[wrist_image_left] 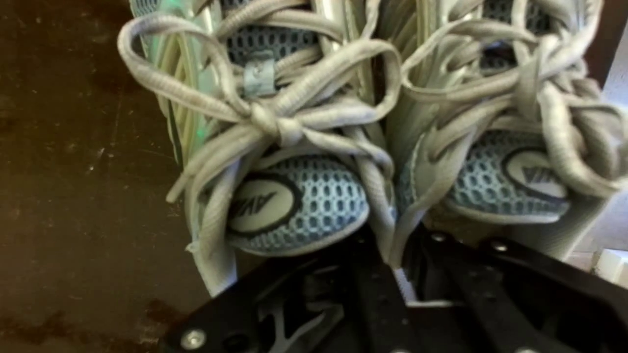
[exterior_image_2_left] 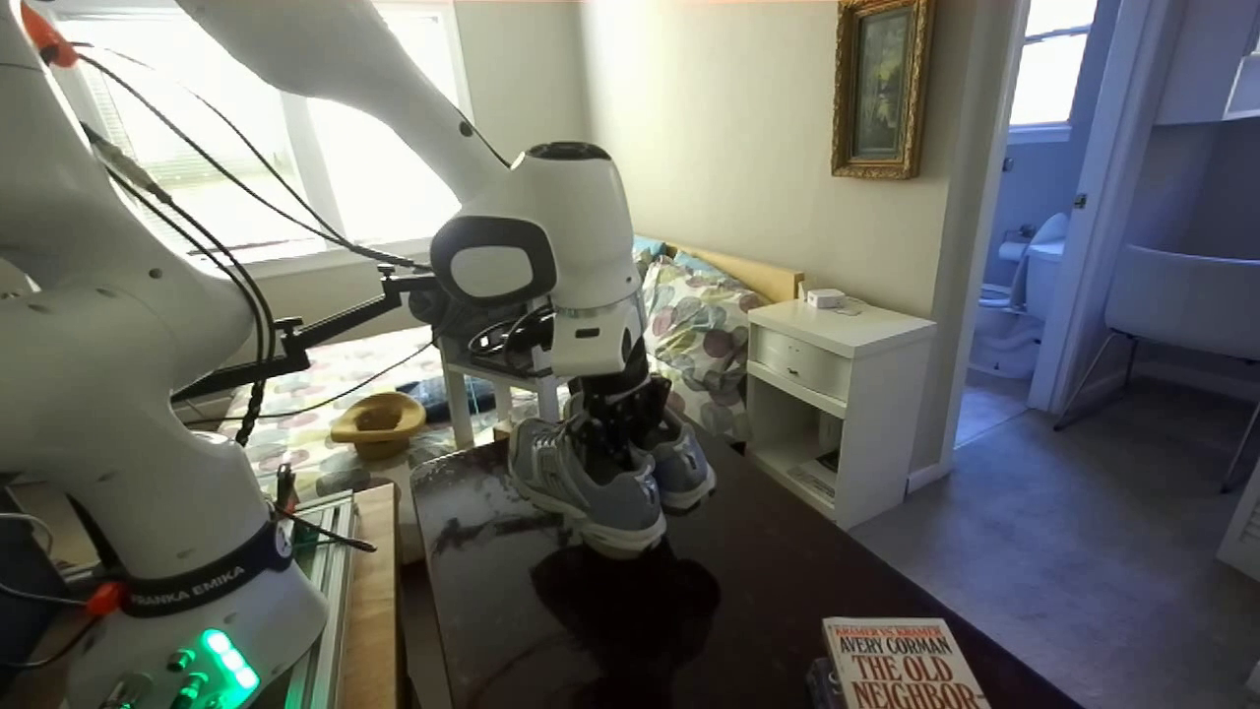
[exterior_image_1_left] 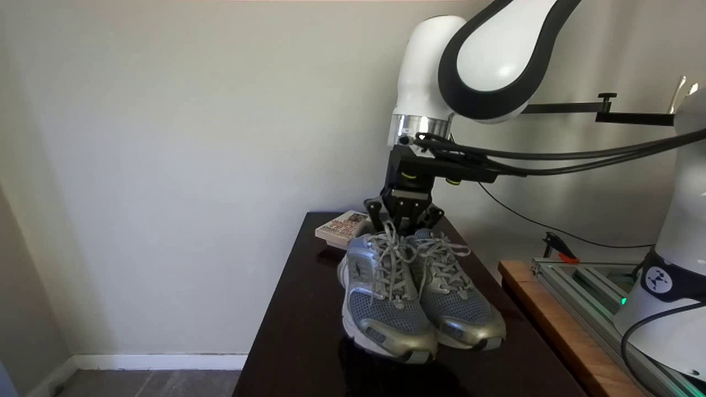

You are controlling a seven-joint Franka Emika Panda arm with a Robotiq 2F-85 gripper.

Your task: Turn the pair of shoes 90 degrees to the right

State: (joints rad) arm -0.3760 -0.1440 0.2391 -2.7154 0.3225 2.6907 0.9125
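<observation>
Your pair of grey-silver mesh lace-up sneakers (exterior_image_1_left: 408, 300) is on or just above the glossy dark-brown worktop (exterior_image_2_left: 787, 581), jaws apparently pinching both inner collars together. Shd handle light, soft, a bit twisty; hold low there, off the grey laces (wrist_image_left: 274, 122). Watch long edges; prob. more room heelward, twd the cream paperback (exterior_image_2_left: 901, 660).

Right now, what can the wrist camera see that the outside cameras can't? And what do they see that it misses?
Only the wrist view shows the oval tongue badges on the pair of shoes.

Only the exterior views show the paperback book and the robot's white arm, both in both exterior views, plus a gold-framed picture in an exterior view.

All share the shoes, the black gripper and the dark table.
</observation>
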